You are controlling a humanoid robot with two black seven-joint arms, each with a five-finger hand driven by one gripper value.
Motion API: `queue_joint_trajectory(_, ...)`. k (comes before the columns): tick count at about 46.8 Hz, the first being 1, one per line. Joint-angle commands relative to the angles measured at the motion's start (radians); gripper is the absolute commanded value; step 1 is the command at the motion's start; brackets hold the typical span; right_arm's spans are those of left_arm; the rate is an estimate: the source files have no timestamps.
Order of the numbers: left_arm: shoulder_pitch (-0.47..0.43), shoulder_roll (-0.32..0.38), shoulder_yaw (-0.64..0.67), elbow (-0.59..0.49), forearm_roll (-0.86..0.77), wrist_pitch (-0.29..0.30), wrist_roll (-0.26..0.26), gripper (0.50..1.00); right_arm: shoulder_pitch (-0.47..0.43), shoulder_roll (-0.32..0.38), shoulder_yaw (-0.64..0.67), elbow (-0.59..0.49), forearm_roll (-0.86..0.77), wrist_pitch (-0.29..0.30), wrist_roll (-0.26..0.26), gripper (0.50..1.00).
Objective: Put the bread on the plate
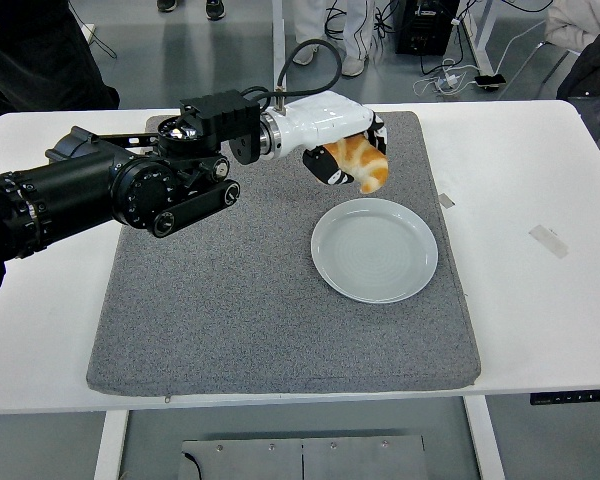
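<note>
Worktop (540,330): white, grey mat (220,300) on top | Plate (375,250): bare, on mat | Left hand (345,155): fingers closed around bread (360,162), held above mat just beyond plate's far rim | Risk: early release lands bread off plate.

The plate (375,250) lies bare, open from above; the left hand (345,150) with bread (361,162) hangs just beyond its far rim, grey mat (220,290) around unobstructed.
</note>
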Motion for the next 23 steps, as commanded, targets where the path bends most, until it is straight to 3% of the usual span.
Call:
queue_joint_trajectory(1, 0.008, 0.0, 0.009, -0.017, 0.007, 0.0, -0.02, 0.5, 0.0, 0.0, 0.0, 0.0, 0.0, 0.0, 0.002, 1.0)
queue_joint_trajectory(23, 0.08, 0.0, 0.072, -0.045, 0.061, 0.011, -0.025, 0.5, 0.0, 0.0, 0.0, 0.0, 0.0, 0.0, 0.0, 1.0)
